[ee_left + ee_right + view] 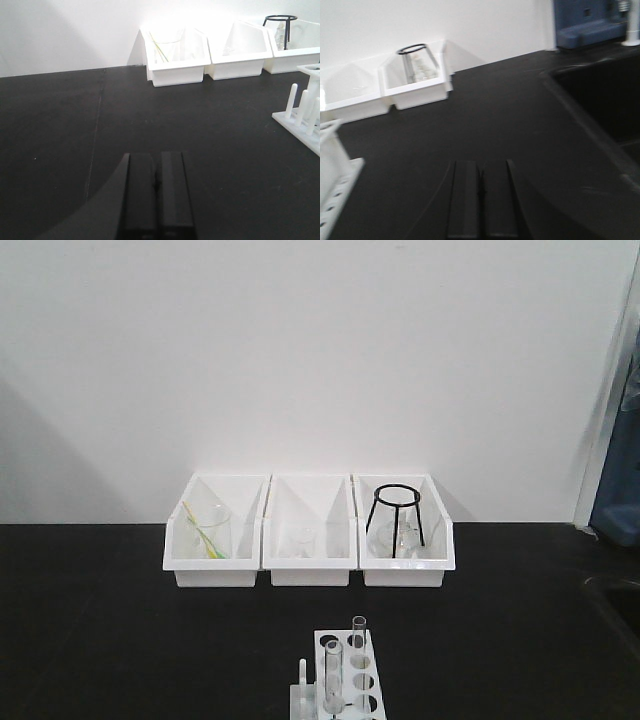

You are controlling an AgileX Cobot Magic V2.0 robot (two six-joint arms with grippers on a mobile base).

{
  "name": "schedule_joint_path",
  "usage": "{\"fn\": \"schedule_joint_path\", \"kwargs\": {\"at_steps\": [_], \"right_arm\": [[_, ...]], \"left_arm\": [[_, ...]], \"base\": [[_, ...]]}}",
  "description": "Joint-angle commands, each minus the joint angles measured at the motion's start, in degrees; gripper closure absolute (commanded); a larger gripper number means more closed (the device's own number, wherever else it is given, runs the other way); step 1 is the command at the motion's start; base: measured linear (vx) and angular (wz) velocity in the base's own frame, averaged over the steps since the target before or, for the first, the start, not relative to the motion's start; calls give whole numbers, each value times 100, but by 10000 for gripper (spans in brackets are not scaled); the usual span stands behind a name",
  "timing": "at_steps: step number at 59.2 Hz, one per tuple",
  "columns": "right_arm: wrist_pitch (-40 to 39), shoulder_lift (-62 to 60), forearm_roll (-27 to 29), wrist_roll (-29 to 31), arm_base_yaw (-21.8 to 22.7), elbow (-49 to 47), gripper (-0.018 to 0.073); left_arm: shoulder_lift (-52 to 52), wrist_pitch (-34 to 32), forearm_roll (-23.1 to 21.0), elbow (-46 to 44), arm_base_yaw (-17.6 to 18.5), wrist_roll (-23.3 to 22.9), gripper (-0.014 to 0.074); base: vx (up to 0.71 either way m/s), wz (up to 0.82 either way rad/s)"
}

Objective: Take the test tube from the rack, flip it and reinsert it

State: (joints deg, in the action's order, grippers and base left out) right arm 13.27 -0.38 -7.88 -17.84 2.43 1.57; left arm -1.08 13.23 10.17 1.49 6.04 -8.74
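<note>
The white rack point(377, 662) stands at the bottom centre of the front view, on the black table. Two clear test tubes stand upright in it, one point(358, 628) at the back and one point(333, 676) nearer the front. Neither gripper appears in the front view. My left gripper point(156, 156) is shut with nothing in it, low over the table, and the rack's pegs point(301, 106) are far off to its right. My right gripper point(481, 164) is also shut and holds nothing. The rack point(331, 152) shows blurred at that view's left edge.
Three white bins point(309, 565) line the back wall: the left holds a beaker point(207, 532), the middle small glassware, the right a black wire stand point(394, 518). A sunken black sink point(600, 100) lies right of my right gripper. A blue unit point(585, 22) stands beyond.
</note>
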Motion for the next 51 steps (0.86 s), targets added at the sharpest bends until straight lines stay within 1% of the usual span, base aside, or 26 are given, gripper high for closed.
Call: {"fn": "schedule_joint_path", "kwargs": {"at_steps": [1, 5, 8, 29, 32, 35, 43, 46, 51], "right_arm": [[-580, -100, 5, 342, 149, 30, 570], [-659, -103, -6, 579, 149, 30, 570], [-670, -103, 9, 641, 149, 30, 570], [-664, -107, -9, 640, 129, 30, 570], [-664, -109, -9, 640, 65, 30, 570], [-664, -109, -9, 640, -91, 30, 570], [-664, -109, -9, 640, -597, 30, 570], [-664, -109, -9, 640, -667, 30, 570], [-664, -109, -9, 640, -651, 30, 570]], "left_arm": [[-46, -456, -27, -23, 1, -50, 602], [-46, -456, -27, -23, 1, -50, 602], [-46, -456, -27, -23, 1, -50, 602], [-46, -456, -27, -23, 1, -50, 602], [-46, -456, -27, -23, 1, -50, 602], [-46, -456, -27, -23, 1, -50, 602], [-46, -456, -27, -23, 1, -50, 602], [-46, -456, -27, -23, 1, -50, 602], [-46, -456, -27, -23, 1, -50, 602]], "base": [[0, 0], [0, 0], [0, 0], [0, 0], [0, 0], [0, 0], [0, 0], [0, 0], [0, 0]]}}
